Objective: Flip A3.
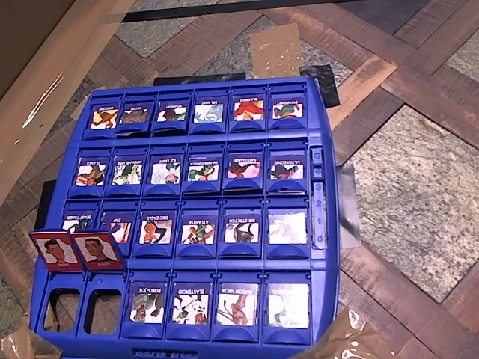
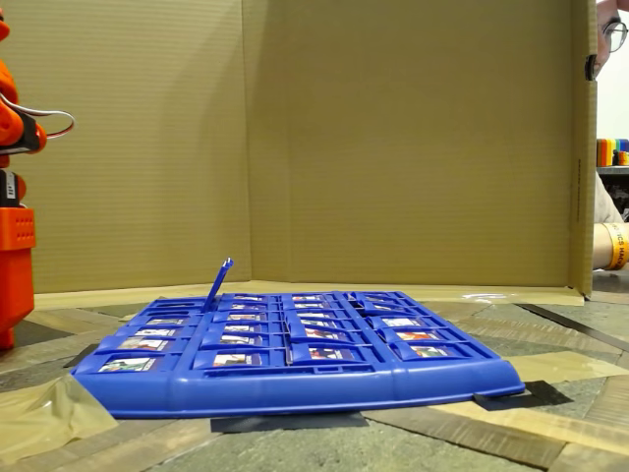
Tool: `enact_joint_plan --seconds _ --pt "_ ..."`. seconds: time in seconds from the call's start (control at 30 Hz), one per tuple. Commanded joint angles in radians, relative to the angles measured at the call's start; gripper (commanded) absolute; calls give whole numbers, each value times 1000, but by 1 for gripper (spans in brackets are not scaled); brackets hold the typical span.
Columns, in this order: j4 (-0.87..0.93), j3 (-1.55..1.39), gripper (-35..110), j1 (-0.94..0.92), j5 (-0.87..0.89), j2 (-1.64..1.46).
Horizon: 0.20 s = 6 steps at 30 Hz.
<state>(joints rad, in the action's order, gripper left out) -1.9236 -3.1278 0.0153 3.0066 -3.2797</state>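
Patchwork tabletop (image 1: 419, 187) of wood strips and stone-look panels, backed by a cardboard wall (image 2: 393, 147).

- Orange arm (image 2: 14, 236): far left edge of the fixed view, upright, well apart from the board. Whether its claw is released or clenched cannot be told.
- Blue game board (image 1: 314, 120): lies flat on the tabletop and holds four rows of six tile slots. Its front wall (image 2: 295, 388) faces the fixed camera.
- Two red-framed portrait tiles (image 1: 56, 250) (image 1: 99, 250): standing up at the left end of the nearest row in the overhead view, with open wells showing below them. One raised tile (image 2: 218, 285) is seen edge-on in the fixed view, tilted.
- ROBO-JOE tile (image 1: 147, 303): lying flat, third slot of that row.
- A3 (image 1: 191, 303): lying flat in the fourth slot from the left, blue-framed cartoon face up, captioned BLASTEROID. It sits between the ROBO-JOE tile and the SHADOW NINJA tile (image 1: 237, 303).
- Person's forearm (image 2: 609, 246): right edge of the fixed view, behind the cardboard.
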Motion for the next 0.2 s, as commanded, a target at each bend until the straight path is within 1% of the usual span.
enact_joint_plan --seconds 0.0,0.17 --pt "-3 0 0 -6 -3 0" --pt "-3 0 0 -6 -3 0"
